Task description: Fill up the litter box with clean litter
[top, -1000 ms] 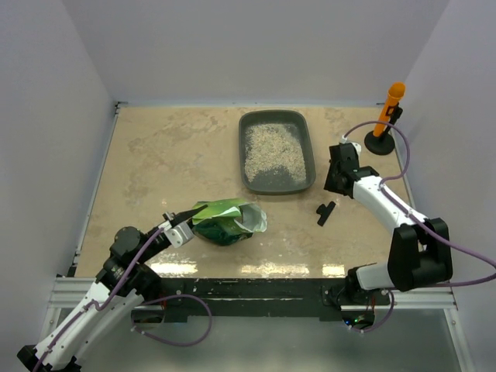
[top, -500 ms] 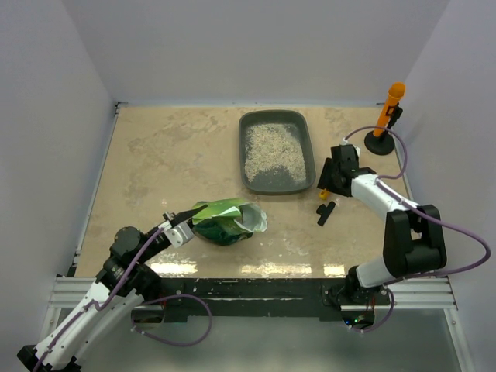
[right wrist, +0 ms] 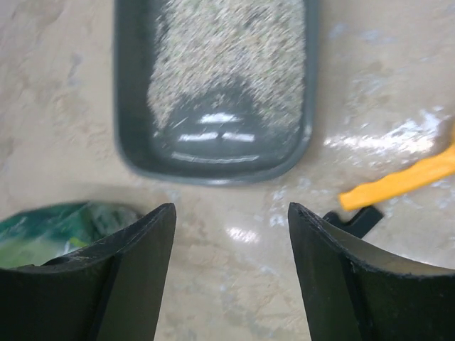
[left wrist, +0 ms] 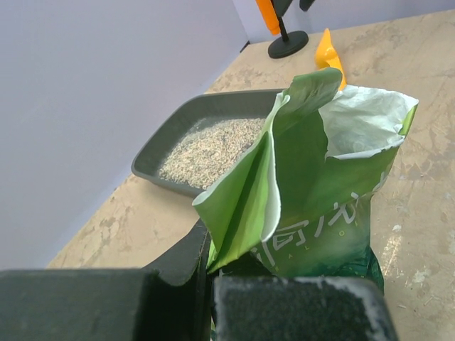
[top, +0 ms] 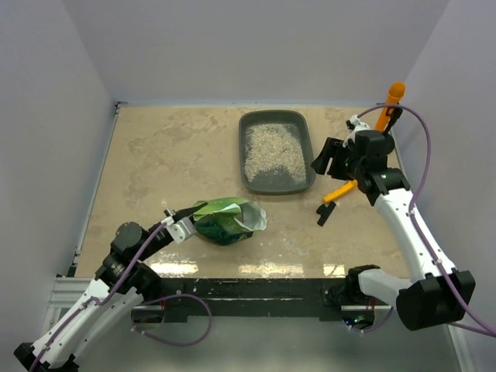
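Where litter [top: 273, 149] thins, tray floor [right wrist: 213, 135] (glare-blurred).

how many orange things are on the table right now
2. An orange-handled tool on a black stand stands upright at the far right corner. An orange scoop lies flat on the tabletop right of the litter box. None seem hidden.
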Available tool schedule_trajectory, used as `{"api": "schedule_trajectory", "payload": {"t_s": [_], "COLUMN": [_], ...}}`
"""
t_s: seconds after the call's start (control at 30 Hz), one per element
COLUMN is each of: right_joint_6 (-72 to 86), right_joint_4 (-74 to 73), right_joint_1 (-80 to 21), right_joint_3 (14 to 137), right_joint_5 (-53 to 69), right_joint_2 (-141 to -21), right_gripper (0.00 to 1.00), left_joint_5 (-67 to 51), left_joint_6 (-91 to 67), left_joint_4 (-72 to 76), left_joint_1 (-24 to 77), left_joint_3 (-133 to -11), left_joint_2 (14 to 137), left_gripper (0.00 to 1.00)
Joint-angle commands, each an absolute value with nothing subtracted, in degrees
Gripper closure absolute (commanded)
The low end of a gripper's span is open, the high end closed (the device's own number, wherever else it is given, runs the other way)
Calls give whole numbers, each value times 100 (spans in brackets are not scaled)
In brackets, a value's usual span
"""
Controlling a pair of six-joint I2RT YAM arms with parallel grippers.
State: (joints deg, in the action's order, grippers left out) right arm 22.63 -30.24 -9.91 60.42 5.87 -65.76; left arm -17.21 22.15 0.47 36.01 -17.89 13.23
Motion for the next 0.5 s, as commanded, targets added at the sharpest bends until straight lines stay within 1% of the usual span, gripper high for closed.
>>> {"api": "schedule_trajectory", "payload": {"t_s": [0.0, 0.07, 0.1, 0.2, 0.23, 0.3, 0.47], "right_joint_6": [2127, 2258, 2328, 2662, 2759, 3014, 3216], "right_joint_4": [-3560, -3568, -3577, -3490, -3472, -3341, -3401], "right_joint_1": [-1273, -1563, -2052, -2984, -3154, -3383, -3559], "right_joint_3": [6038, 6064, 6099, 6249, 6284, 6302, 6398], "right_joint_5": [2029, 2241, 2198, 2058, 1952, 1793, 1644], "right_joint_2": [-6241, -6179, -6187, -6310, -6311, -6249, -6065], "right_gripper": [33, 33, 33, 33, 33, 33, 34], "left_joint_5": [-1705, -1618, -1600, -1503, -1486, -1415, -1248], "left_joint_6": [2381, 2469, 2487, 2584, 2619, 2654, 2707], "left_joint_4": [352, 325, 299, 255, 237, 159, 88], "left_joint_1": [3604, 3604, 3595, 3604, 3604, 3604, 3604], "left_joint_3": [-2311, -2407, -2443, -2566, -2593, -2680, -2795], "left_joint_2": [1520, 1555, 1582, 1608, 1608, 1600, 1512], "left_gripper": [100, 100, 100, 100, 100, 100, 100]}}
